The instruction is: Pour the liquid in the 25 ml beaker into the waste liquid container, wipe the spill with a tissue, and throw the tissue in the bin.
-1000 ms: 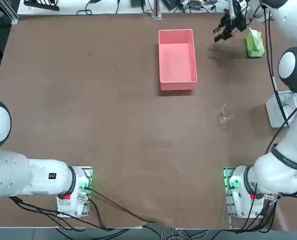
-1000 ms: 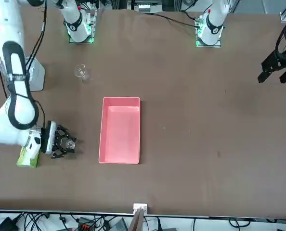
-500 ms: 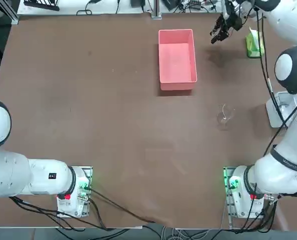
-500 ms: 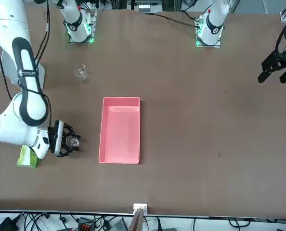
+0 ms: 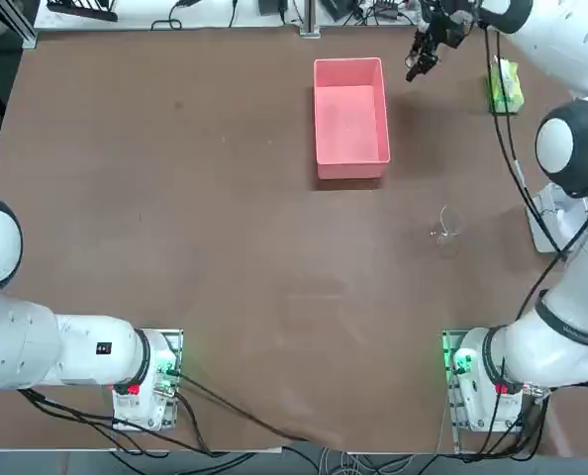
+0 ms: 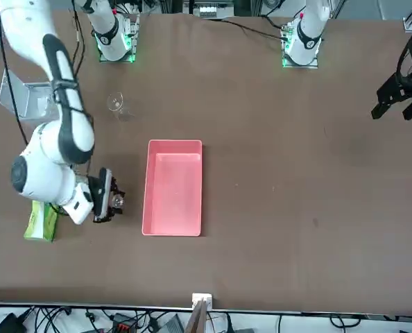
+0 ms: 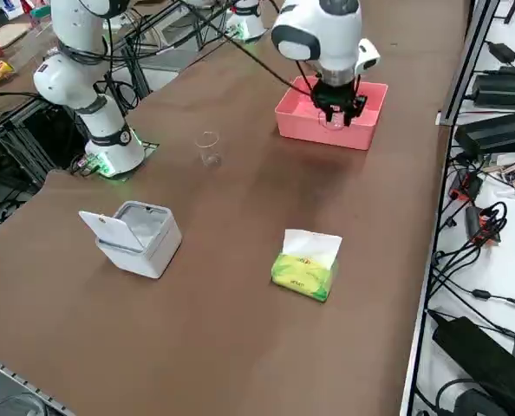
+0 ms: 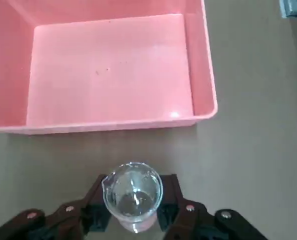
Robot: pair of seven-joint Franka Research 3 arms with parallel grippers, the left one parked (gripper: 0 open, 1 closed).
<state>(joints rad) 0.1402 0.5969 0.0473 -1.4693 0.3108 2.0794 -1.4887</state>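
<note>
My right gripper (image 8: 133,212) is shut on the 25 ml beaker (image 8: 132,192), a tiny clear glass held upright between the black fingers (image 8: 174,200) with some liquid in it. It hangs just outside one wall of the waste liquid container (image 8: 203,60), a low pink tub. From overhead the gripper (image 5: 420,61) is beside the tub's (image 5: 319,119) far right corner. The front view shows the beaker (image 6: 116,201) a short gap from the tub (image 6: 173,143). The bin (image 7: 136,236), a white box with its lid up, stands near the table's right edge. The tissue is on the table.
A green tissue pack (image 7: 305,264) with a white tuft lies at the far right of the table (image 5: 175,198). A larger clear glass vessel (image 5: 445,228) stands nearer the arm's base, between the tub and the bin (image 6: 26,100).
The right gripper has carried the beaker away from the green tissue pack and toward the pink tub, ending close beside the tub's wall. Its grip is unchanged.
</note>
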